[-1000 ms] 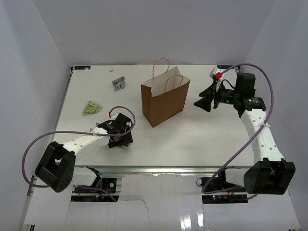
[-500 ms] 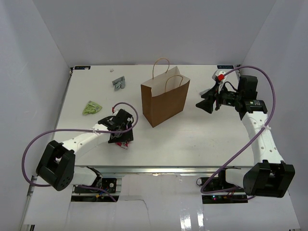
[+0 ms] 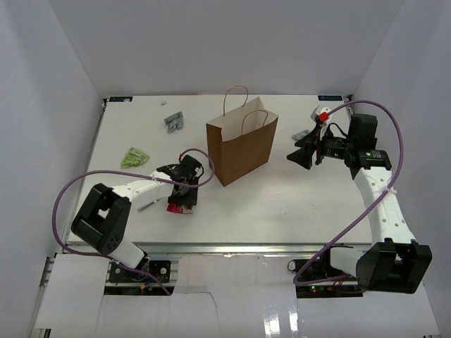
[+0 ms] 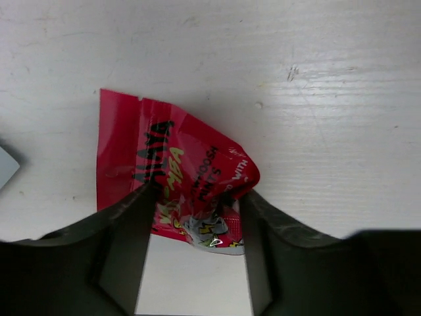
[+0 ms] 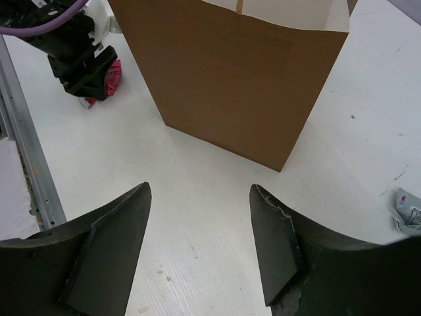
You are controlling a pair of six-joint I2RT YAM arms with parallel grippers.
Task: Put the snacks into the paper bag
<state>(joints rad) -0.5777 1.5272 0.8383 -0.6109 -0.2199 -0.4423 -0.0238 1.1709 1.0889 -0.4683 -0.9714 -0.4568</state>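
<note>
A crumpled red snack packet [image 4: 172, 176] is bunched between my left gripper's [image 4: 197, 220] two fingers, which are closing on its lower edge just above the table. From above, that gripper [image 3: 184, 189] and the red packet [image 3: 180, 205] sit a little left of the upright brown paper bag [image 3: 242, 146]. The bag's mouth is open, with both handles standing up. My right gripper [image 3: 299, 151] hovers open and holds nothing, to the right of the bag. Its wrist view shows the bag [image 5: 230, 72] close ahead and the left gripper with the red packet [image 5: 112, 76] beyond.
A green-yellow packet [image 3: 134, 157] lies at the left of the table. A grey packet [image 3: 173, 121] lies at the back left. Another silver packet [image 5: 409, 209] peeks in at the right edge of the right wrist view. A metal rail [image 5: 26, 151] runs along the table's near edge.
The left gripper has barely moved and is still over the red packet. The right gripper has barely shifted.
</note>
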